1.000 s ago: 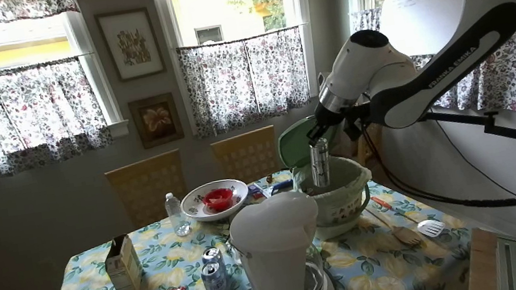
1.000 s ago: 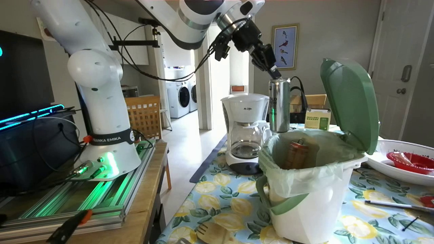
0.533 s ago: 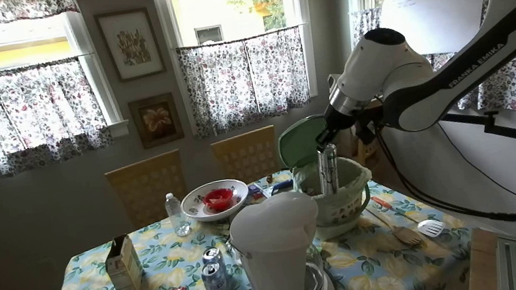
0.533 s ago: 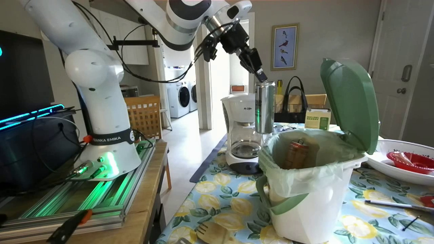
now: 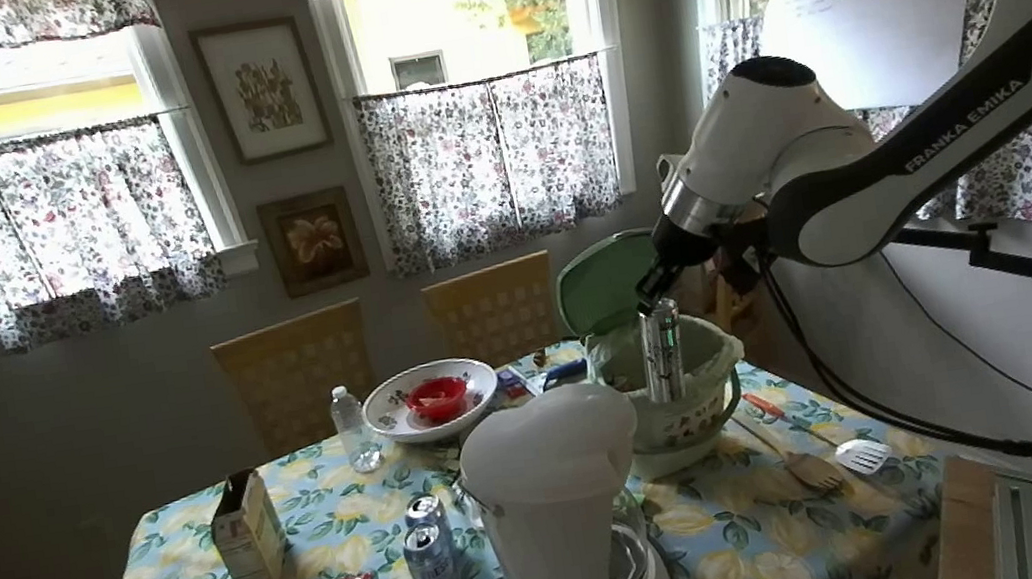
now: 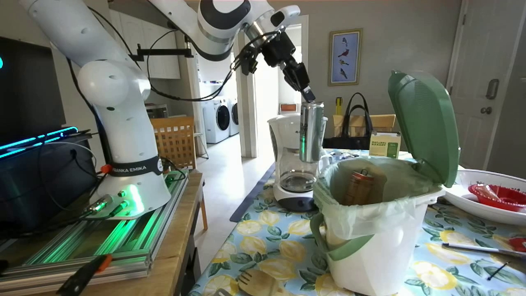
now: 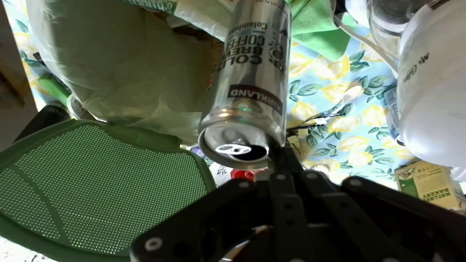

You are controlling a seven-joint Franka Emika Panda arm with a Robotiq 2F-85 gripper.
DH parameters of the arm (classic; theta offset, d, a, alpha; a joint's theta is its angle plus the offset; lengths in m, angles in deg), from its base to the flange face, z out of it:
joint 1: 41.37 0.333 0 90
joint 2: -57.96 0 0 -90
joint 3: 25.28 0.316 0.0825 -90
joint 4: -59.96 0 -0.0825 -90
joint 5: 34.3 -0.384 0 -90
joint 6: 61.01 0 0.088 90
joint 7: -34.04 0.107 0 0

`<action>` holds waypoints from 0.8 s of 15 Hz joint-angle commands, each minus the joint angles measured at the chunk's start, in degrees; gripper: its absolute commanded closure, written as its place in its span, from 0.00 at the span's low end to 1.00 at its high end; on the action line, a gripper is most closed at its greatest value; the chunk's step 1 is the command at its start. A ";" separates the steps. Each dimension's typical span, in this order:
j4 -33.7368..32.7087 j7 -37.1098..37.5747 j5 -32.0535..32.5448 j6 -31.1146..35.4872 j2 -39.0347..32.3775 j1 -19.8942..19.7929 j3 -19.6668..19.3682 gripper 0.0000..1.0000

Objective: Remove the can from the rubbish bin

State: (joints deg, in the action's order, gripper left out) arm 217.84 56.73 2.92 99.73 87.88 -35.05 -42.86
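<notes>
Lemon-print tablecloth (image 6: 289,246), silver can (image 6: 311,133) hanging beneath fingers (image 6: 307,94), its rim clenched between them

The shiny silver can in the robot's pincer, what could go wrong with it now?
The shiny silver metal can might slip, because the black pincer pinches it only by the top edge. Its drinking hole is open, so leftover drink could drip if it tips, though I can't see whether any is inside. A white coffee maker with a clear pot stands nearby, so a sideways swing might bump it.
</notes>
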 commanded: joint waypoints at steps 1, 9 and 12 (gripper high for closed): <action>0.00 -1.17 -0.96 -2.97 0.80 2.63 -2.55 1.00; 0.19 -0.34 -0.45 -4.25 -2.19 5.57 -6.25 1.00; 0.25 0.32 0.27 -2.67 -4.44 5.72 -6.82 1.00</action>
State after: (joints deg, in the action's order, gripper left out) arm 218.09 56.68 2.92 95.73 85.70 -30.33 -48.48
